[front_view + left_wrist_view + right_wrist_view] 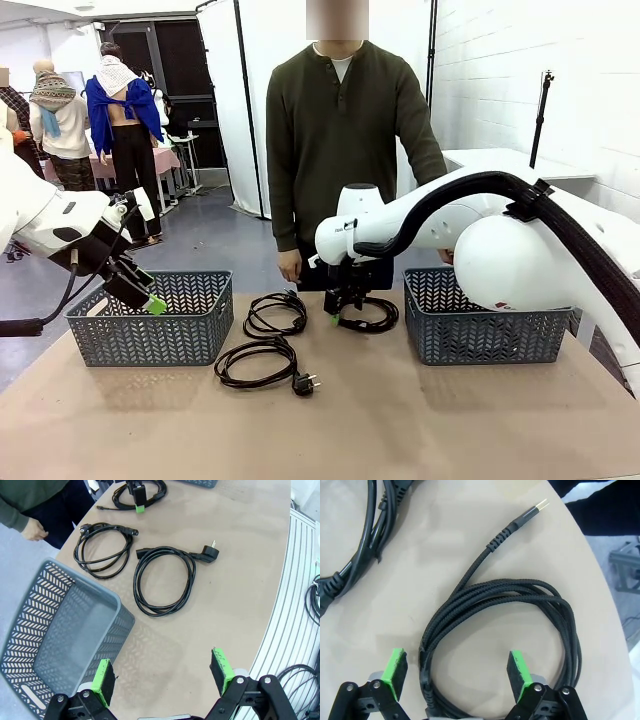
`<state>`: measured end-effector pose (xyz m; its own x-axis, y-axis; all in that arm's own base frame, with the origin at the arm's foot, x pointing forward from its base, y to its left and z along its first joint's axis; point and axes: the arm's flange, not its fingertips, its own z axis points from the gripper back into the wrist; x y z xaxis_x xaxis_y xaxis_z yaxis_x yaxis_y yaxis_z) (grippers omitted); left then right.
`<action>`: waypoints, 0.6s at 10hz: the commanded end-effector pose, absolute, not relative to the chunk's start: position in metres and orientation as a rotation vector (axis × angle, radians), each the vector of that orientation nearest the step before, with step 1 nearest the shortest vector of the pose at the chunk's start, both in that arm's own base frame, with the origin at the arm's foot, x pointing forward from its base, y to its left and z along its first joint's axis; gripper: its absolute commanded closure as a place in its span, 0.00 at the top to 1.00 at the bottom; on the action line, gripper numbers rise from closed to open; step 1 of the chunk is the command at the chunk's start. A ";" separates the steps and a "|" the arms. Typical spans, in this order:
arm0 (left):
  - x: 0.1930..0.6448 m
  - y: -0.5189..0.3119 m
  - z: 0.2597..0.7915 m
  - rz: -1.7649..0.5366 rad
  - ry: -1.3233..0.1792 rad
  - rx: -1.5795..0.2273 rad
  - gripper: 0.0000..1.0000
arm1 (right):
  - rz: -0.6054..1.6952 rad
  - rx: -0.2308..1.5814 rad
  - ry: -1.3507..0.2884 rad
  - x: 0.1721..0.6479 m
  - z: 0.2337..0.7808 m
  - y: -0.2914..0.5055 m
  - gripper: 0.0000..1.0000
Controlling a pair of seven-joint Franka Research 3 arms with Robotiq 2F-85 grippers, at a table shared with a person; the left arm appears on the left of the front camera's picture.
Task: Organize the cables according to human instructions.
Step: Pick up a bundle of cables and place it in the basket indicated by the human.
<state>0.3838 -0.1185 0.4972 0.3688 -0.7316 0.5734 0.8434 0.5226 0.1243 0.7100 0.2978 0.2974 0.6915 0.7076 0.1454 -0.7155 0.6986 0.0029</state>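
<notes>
Three black cables lie coiled on the brown table. The nearest coil [258, 362] [162, 580] ends in a chunky plug [305, 383]. A second coil [275, 315] [102, 547] lies behind it. My right gripper [340, 318] [457, 675] hangs open just above the third, a braided cable [372, 320] [520, 584], with the coil's left strands between its green pads [396, 672]. My left gripper [150, 300] [162, 677] is open and holds nothing, above the near side of the left basket [150, 335] [50, 630]. The human [340, 130] stands at the far edge, hand [290, 265] at the table.
A second grey basket [480, 335] stands on the right, partly hidden behind my right arm's elbow. The braided cable's gold-tipped connector [537, 507] points toward the table's far edge. Bare table stretches across the front.
</notes>
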 end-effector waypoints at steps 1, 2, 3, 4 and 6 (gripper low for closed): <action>0.386 -0.115 0.495 -1.035 -0.628 -0.225 1.00 | 0.779 0.013 -0.136 0.717 0.296 0.302 1.00; 0.386 -0.115 0.495 -1.035 -0.628 -0.225 1.00 | 0.783 0.015 -0.127 0.717 0.295 0.303 0.93; 0.386 -0.115 0.495 -1.035 -0.628 -0.225 1.00 | 0.781 0.018 -0.113 0.717 0.294 0.304 0.75; 0.386 -0.115 0.495 -1.035 -0.628 -0.225 1.00 | 0.773 0.019 -0.100 0.716 0.294 0.305 0.57; 0.386 -0.115 0.495 -1.035 -0.628 -0.225 1.00 | 0.778 0.031 -0.089 0.715 0.293 0.306 0.19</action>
<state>0.3838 -0.1185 0.4972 0.3688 -0.7316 0.5734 0.8434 0.5227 0.1243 0.7086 0.3024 0.2994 0.6909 0.7126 0.1217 -0.7190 0.6949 0.0129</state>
